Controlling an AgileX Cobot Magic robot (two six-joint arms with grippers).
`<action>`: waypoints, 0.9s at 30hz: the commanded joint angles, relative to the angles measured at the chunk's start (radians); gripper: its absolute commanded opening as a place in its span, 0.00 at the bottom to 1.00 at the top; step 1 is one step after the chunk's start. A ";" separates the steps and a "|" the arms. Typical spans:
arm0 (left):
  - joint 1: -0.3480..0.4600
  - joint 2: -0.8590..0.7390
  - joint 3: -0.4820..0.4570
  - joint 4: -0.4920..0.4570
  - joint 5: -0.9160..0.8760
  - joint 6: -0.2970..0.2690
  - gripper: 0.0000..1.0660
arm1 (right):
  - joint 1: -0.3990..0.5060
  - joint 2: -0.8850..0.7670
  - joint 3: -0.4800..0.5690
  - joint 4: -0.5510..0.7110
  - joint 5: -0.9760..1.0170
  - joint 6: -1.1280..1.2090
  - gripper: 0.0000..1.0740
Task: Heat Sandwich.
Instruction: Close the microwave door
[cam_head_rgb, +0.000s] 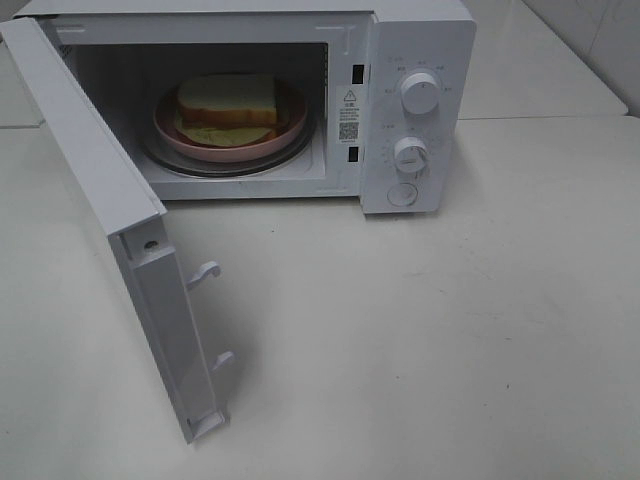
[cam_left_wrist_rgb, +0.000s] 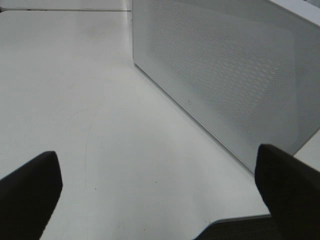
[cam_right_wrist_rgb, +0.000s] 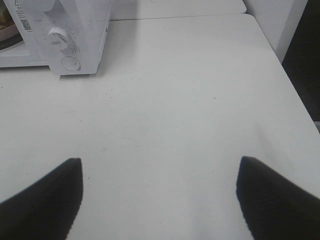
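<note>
The sandwich (cam_head_rgb: 228, 103), white bread with a tan crust and a pale yellow-green layer, lies on a round pink plate (cam_head_rgb: 225, 148) inside the white microwave (cam_head_rgb: 420, 60), on its turntable. The microwave door (cam_head_rgb: 90, 160) stands wide open, swung out to the left. Neither arm shows in the exterior high view. My left gripper (cam_left_wrist_rgb: 160, 200) is open above the table, facing the outer mesh face of the door (cam_left_wrist_rgb: 225, 75). My right gripper (cam_right_wrist_rgb: 160, 200) is open over bare table, well back from the microwave's control panel (cam_right_wrist_rgb: 65, 45).
Two dials (cam_head_rgb: 420, 92) (cam_head_rgb: 410, 153) and a round button (cam_head_rgb: 402, 194) sit on the microwave's right panel. Door latch hooks (cam_head_rgb: 205, 272) stick out from the door edge. The white table (cam_head_rgb: 450, 330) ends at an edge (cam_right_wrist_rgb: 295, 85) to the right.
</note>
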 joint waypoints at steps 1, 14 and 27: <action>-0.005 0.021 -0.003 -0.006 -0.010 -0.005 0.91 | -0.006 -0.027 0.004 0.001 -0.012 -0.009 0.71; -0.005 0.242 -0.045 -0.019 -0.221 0.002 0.65 | -0.006 -0.027 0.004 0.001 -0.012 -0.009 0.71; -0.005 0.461 -0.045 0.002 -0.407 0.002 0.00 | -0.006 -0.027 0.004 0.001 -0.012 -0.009 0.71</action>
